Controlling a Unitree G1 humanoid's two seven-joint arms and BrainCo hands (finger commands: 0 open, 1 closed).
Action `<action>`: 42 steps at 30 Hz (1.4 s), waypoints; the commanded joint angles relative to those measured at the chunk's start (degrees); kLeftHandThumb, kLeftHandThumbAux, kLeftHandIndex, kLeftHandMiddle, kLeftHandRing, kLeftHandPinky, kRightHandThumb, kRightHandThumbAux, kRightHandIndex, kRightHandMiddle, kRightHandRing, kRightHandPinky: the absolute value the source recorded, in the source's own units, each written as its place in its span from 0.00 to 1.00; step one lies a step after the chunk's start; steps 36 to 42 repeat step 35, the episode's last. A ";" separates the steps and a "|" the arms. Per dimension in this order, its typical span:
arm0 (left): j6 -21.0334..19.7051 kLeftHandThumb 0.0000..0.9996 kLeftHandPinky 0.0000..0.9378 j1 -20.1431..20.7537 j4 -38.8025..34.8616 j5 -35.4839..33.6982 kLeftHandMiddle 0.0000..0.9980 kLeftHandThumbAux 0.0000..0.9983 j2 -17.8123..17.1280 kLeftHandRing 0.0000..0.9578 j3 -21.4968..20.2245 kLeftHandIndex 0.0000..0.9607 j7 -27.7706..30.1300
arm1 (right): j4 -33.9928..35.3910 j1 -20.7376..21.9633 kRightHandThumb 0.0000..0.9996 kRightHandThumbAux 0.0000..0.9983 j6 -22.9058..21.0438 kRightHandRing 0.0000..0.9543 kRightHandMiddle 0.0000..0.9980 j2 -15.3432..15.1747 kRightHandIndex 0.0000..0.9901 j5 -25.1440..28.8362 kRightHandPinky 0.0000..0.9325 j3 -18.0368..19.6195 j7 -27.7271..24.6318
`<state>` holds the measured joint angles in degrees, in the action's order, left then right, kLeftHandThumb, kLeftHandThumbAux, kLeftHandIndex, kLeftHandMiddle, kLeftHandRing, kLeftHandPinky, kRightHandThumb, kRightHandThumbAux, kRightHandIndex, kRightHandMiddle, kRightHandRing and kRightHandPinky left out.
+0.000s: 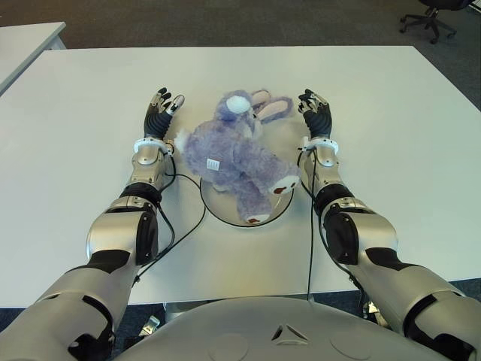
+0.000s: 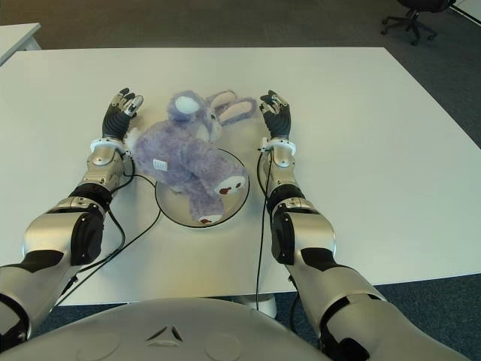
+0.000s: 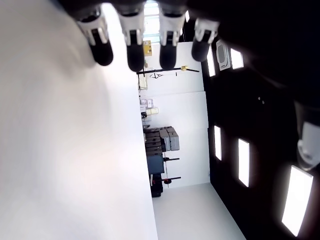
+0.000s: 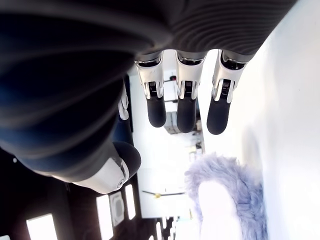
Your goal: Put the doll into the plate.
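Left hand (image 1: 161, 111) just beside the doll's back, fingers (image 3: 132, 47) extended and loose, holding nothing; wrist view shows only fingertips against bare table and room beyond. Right hand (image 1: 316, 113) near the doll's ears on the other side, fingers (image 4: 156, 107) likewise straight and apart, empty; purple fur visible past them but not touching.

Plush rabbit doll (image 1: 233, 154), purple-grey with pink-lined ears (image 1: 272, 107), lying on its side between the two hands. Lower body and feet over the round plate (image 1: 279, 214); head, ears and one arm hanging past the far rim onto the white table (image 1: 391, 128). Plate mostly covered, its near, left and right edges showing.

Task judged essentially done: doll resting on plate, both hands released and clear. Remaining, if anything: a nudge toward the robot to centre it, since the head end overhangs. Otherwise just retract the arms.

Labels: small white sewn tag (image 1: 213, 164) on the doll's back, print on it too small to read. No other writing or brand legible on doll, plate or table. Office chair (image 1: 430, 16) far right, off the table, irrelevant.
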<state>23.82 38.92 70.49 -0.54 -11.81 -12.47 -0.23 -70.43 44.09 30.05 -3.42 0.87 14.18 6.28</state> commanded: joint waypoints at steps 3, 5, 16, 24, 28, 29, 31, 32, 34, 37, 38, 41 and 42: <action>-3.58 0.00 0.10 -5.31 3.47 0.25 0.11 0.47 1.25 0.11 0.38 0.02 -0.46 | -3.84 -6.07 0.67 0.74 -3.22 0.15 0.14 0.59 0.40 0.67 0.23 0.46 -0.05; -3.58 0.00 0.10 -5.31 3.46 0.25 0.11 0.47 1.24 0.11 0.39 0.02 -0.36 | -3.84 -6.08 0.68 0.74 -3.23 0.15 0.14 0.59 0.40 0.67 0.23 0.46 -0.06; -3.29 0.00 0.09 -5.45 3.38 0.07 0.11 0.48 1.34 0.11 0.25 0.03 -0.21 | -3.81 -6.21 0.68 0.74 -3.02 0.15 0.14 0.62 0.40 0.47 0.22 0.28 0.04; -3.04 0.00 0.09 -5.60 3.29 0.01 0.11 0.46 1.43 0.10 0.23 0.02 -0.04 | -3.77 -6.36 0.68 0.74 -2.80 0.15 0.15 0.70 0.40 0.58 0.23 0.35 -0.25; -3.01 0.00 0.06 -5.67 3.26 0.02 0.10 0.45 1.42 0.09 0.27 0.01 0.08 | -3.75 -6.40 0.68 0.74 -2.82 0.15 0.15 0.72 0.40 0.66 0.22 0.41 -0.46; -3.00 0.00 0.07 -5.70 3.25 0.02 0.09 0.46 1.42 0.09 0.28 0.01 0.09 | -3.74 -6.42 0.68 0.74 -2.81 0.15 0.14 0.74 0.40 0.67 0.21 0.41 -0.48; -2.99 0.00 0.08 -5.72 3.23 0.02 0.09 0.46 1.42 0.09 0.28 0.01 0.11 | -3.73 -6.45 0.68 0.74 -2.81 0.15 0.14 0.76 0.40 0.67 0.21 0.41 -0.52; -3.03 0.00 0.08 -5.71 3.23 0.00 0.09 0.46 1.42 0.09 0.26 0.01 0.13 | -3.74 -6.44 0.68 0.74 -2.82 0.15 0.14 0.78 0.40 0.67 0.21 0.42 -0.49; -3.05 0.00 0.07 -5.73 3.22 -0.03 0.09 0.46 1.43 0.09 0.24 0.02 0.16 | -3.73 -6.47 0.68 0.74 -2.78 0.15 0.14 0.81 0.40 0.66 0.21 0.42 -0.46; -3.07 0.00 0.07 -5.73 3.22 -0.05 0.09 0.46 1.44 0.09 0.23 0.02 0.17 | -3.73 -6.48 0.68 0.74 -2.78 0.15 0.14 0.82 0.40 0.66 0.21 0.42 -0.45; -3.07 0.00 0.07 -5.73 3.22 -0.05 0.09 0.46 1.44 0.09 0.23 0.02 0.17 | -3.73 -6.48 0.68 0.74 -2.78 0.15 0.14 0.82 0.40 0.66 0.21 0.42 -0.45; -3.07 0.00 0.07 -5.73 3.22 -0.05 0.09 0.46 1.44 0.09 0.23 0.02 0.17 | -3.73 -6.48 0.68 0.74 -2.78 0.15 0.14 0.82 0.40 0.66 0.21 0.42 -0.45; -3.07 0.00 0.07 -5.73 3.22 -0.05 0.09 0.46 1.44 0.09 0.23 0.02 0.17 | -3.73 -6.48 0.68 0.74 -2.78 0.15 0.14 0.82 0.40 0.66 0.21 0.42 -0.45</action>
